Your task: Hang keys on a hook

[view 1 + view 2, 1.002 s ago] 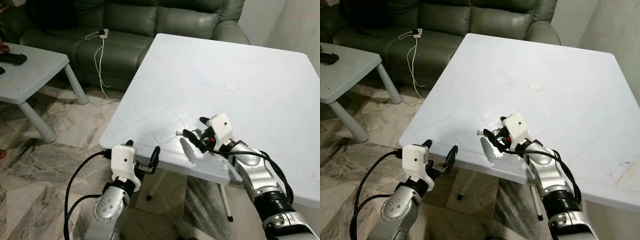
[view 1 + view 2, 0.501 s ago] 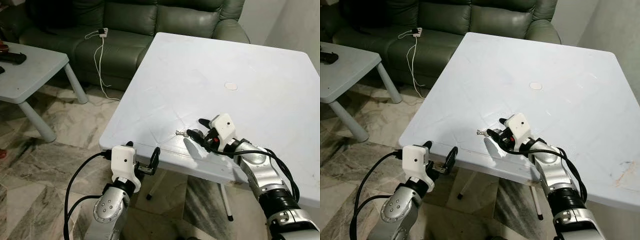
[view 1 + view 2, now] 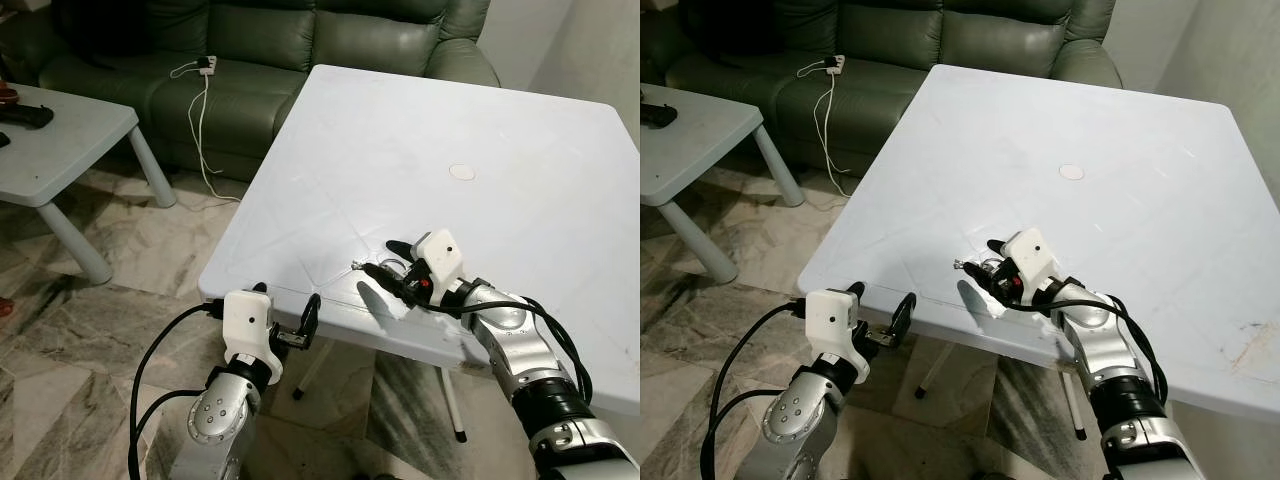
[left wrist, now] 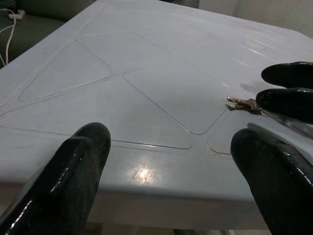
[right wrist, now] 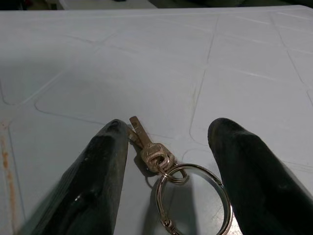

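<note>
Right claw [image 5: 164,147] rests low on the white surface [image 3: 430,130] near its front edge, fingers spread, straddling the keys [image 5: 149,149] without gripping them. Keys lie flat on the surface, ring [image 5: 193,196] nearest the wrist, one key blade just beside one finger. Left claw [image 4: 171,171] is spread, released, hovering at the surface's front edge.

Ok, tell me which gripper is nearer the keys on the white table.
Right. The right gripper is open with a finger on either side of the keys on the white table. The left gripper hangs open off the table's near edge, apart from them.
</note>
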You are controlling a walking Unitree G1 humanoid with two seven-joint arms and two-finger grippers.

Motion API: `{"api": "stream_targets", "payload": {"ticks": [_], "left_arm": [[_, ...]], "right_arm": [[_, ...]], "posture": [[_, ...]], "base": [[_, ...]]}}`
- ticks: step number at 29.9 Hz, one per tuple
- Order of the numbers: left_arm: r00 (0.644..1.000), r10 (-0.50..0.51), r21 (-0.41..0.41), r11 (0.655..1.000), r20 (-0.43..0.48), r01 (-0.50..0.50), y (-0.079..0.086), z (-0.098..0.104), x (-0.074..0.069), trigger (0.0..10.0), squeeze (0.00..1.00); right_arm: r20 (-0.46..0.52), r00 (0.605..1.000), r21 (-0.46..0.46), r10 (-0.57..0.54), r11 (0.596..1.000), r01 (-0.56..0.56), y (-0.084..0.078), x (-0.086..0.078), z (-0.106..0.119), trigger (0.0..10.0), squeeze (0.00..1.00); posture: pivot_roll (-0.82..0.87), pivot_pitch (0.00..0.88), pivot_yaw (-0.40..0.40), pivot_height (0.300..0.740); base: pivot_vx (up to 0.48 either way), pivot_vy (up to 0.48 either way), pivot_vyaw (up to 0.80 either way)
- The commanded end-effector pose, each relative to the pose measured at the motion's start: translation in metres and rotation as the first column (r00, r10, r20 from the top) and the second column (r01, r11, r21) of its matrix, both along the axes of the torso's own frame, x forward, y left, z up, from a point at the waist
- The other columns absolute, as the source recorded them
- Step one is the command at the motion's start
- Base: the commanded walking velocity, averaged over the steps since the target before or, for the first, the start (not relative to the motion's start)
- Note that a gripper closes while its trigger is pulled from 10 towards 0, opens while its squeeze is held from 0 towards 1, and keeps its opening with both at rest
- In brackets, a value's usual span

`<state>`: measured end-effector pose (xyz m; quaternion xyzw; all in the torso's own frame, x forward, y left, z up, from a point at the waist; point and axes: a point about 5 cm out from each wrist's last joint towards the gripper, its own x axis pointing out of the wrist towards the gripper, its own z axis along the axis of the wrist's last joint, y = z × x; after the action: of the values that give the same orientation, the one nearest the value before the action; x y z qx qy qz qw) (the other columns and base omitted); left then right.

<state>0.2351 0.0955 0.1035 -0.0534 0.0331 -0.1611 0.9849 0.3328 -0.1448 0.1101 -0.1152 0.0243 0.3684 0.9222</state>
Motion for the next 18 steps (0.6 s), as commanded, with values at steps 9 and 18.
{"api": "stream_targets", "payload": {"ticks": [9, 18], "left_arm": [[1.0, 0.01, -0.022, 1.0, 0.013, -0.01, -0.001, 0.0067, 0.0019, 10.0, 0.0], [1.0, 0.014, -0.027, 1.0, 0.013, -0.014, -0.0011, 0.0073, 0.0027, 10.0, 0.0]], "right_arm": [[-0.009, 1.0, -0.083, 0.01, 0.996, -0.01, 0.0031, 0.0011, 0.0005, 1.1, 0.0], [-0.021, 1.0, -0.096, 0.014, 0.995, -0.016, -0.0001, 0.001, 0.0, 0.0, 0.0]], "posture": [[0.05, 0.144, -0.075, 0.74], [0.05, 0.145, -0.075, 0.74]], "base": [[0.0, 0.0, 0.0], [0.0, 0.0, 0.0]]}}
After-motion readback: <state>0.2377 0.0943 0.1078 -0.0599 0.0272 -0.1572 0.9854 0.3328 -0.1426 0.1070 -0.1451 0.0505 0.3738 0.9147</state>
